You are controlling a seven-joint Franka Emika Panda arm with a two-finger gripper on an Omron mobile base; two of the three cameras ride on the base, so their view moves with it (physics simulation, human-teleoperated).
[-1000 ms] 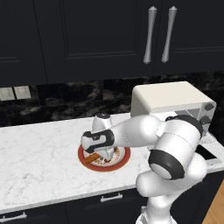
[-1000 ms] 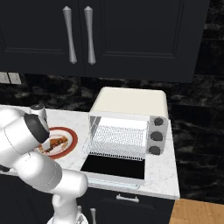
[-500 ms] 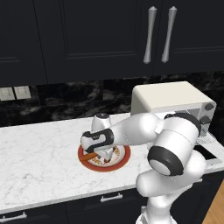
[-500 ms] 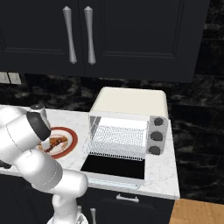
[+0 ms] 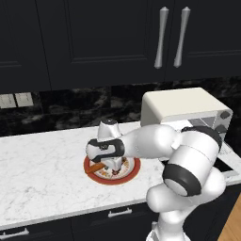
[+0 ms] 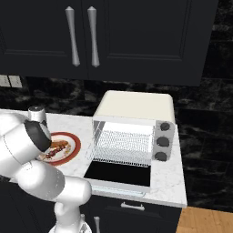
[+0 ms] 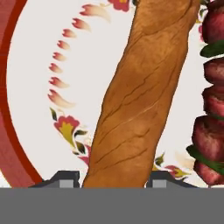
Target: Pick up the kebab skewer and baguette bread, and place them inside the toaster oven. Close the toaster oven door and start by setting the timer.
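Hidden: in the left base view the white arm and wrist cover most of the plate (image 5: 133, 170); only one orange-brown end of the baguette bread (image 5: 96, 167) sticks out at centre left.
Cut off: the hand view crops the baguette bread (image 7: 141, 94) at top and bottom, and the kebab skewer (image 7: 213, 103) at the right edge.
Gripper: the gripper (image 7: 111, 180) sits low over the plate with one dark fingertip on each side of the loaf, jaws drawn in against it.
Baguette: slim, smooth loaf with fine cracks in the crust, running up the middle of the hand view.
Skewer: glossy dark red chunks with green slivers between them, just right of the loaf, on the plate (image 7: 39, 100).
Plate: round, white centre with a painted flower pattern, dark red rim; in the right base view it lies at centre left (image 6: 74, 144), partly behind the arm.
Toaster oven: cream-white box (image 6: 136, 104) at centre of the right base view, wire rack visible, three grey knobs.
Door: the toaster oven door (image 6: 119, 174) is folded down flat, dark glass.
Counter: white marble (image 5: 42, 169) with grey veins.
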